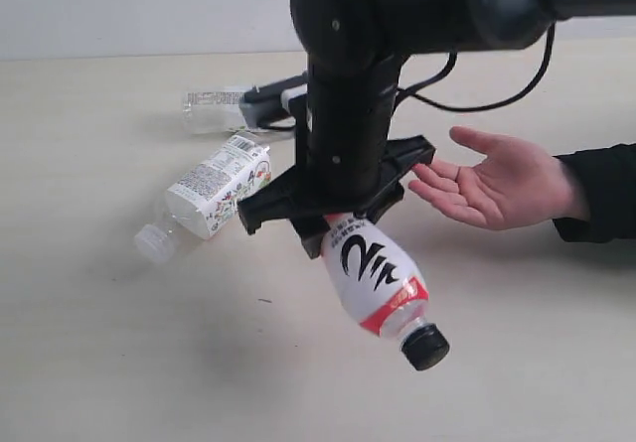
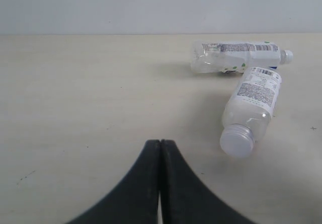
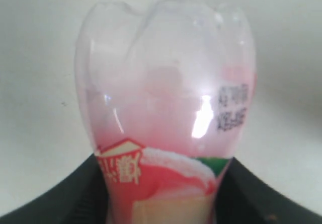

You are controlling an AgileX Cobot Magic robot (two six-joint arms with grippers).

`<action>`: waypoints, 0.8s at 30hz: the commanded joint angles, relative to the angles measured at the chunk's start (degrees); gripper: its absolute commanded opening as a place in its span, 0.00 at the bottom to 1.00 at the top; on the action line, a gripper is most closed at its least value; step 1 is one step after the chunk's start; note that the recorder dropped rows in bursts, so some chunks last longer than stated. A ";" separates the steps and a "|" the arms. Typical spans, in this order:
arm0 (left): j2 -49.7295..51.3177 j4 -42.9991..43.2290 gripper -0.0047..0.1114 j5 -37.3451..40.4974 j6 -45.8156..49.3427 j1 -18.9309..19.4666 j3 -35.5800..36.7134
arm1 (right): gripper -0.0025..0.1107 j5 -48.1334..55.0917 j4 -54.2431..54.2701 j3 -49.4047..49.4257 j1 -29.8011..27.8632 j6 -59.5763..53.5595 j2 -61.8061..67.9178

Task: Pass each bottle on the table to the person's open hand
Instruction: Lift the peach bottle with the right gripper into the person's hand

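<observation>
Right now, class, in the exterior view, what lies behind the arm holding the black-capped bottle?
A clear bottle lies on the table behind it; the arm hides that bottle's other end there.

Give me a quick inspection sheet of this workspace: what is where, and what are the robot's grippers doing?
Surface: pale wood-grain table, a few tiny dark specks.
Job's things: black-capped bottle held in the air, tilted cap-down; white-labelled bottle and far clear bottle lying on the table; open hand palm up, empty.
Clutter: nothing seen.
Grippers: right gripper shut on the black-capped bottle's base end; left gripper shut, empty.
Cables: black cable looping below the right arm.
Surroundings: plain pale wall.
</observation>
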 commanded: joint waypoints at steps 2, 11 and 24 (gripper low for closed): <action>-0.37 -0.61 0.04 -0.32 -0.19 -0.27 0.03 | 0.02 3.90 -2.98 -2.46 -0.61 -1.64 -8.13; -0.37 -0.61 0.04 -0.32 -0.19 -0.27 0.03 | 0.02 7.71 -3.10 -3.40 -15.62 -1.63 -19.19; -0.37 -0.61 0.04 -0.32 -0.19 -0.27 0.03 | 0.02 -3.60 -6.61 4.03 -19.55 -1.66 -15.93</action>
